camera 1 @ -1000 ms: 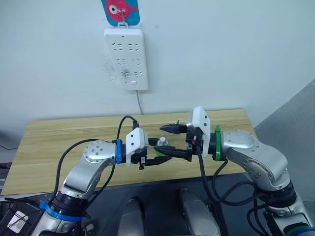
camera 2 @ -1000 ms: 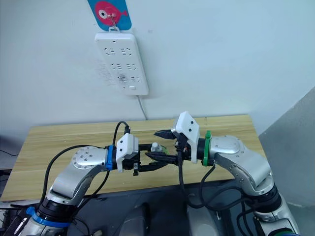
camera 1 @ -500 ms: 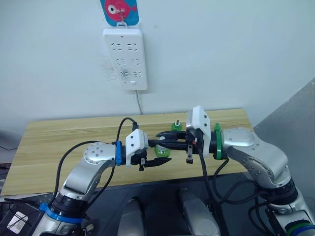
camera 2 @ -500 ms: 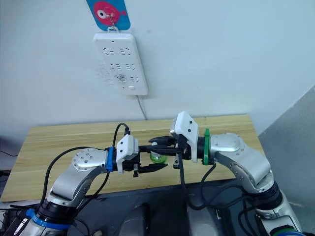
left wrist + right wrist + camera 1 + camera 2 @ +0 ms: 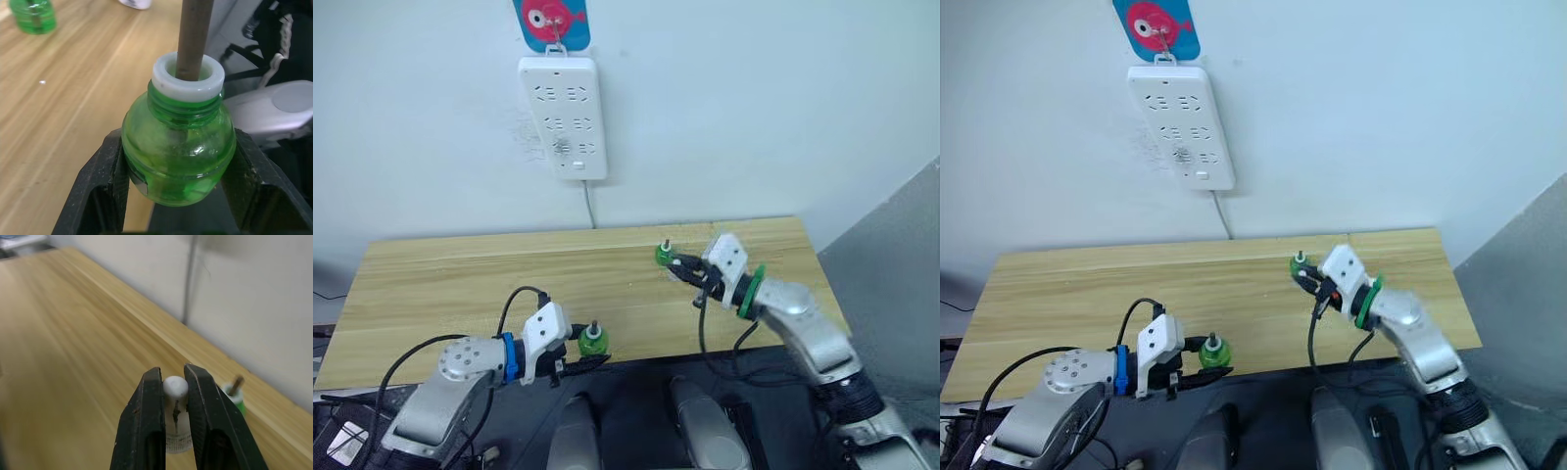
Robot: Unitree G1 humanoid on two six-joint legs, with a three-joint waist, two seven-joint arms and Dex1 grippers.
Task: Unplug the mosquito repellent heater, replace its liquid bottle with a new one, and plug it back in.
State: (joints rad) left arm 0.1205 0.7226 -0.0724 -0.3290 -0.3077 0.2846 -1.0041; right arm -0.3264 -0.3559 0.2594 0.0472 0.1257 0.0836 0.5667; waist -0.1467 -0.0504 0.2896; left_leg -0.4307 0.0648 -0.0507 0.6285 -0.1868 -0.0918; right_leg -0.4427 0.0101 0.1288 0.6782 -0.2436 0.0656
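Two green bottles in play: one (image 5: 178, 152), wick bare, clamped in left gripper (image 5: 579, 360) at table's (image 5: 431, 284) near edge; other bottle (image 5: 663, 255) stands mid-table, far side. Right gripper (image 5: 173, 431) beside it, pinching small white cap (image 5: 175, 387). Power strip (image 5: 563, 116) hangs on wall.

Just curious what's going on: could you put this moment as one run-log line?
left claw: shut on uncapped green bottle | right claw: shut on white cap | other green bottle: on table

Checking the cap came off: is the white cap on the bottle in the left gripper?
No, the bottle shows a bare wick.
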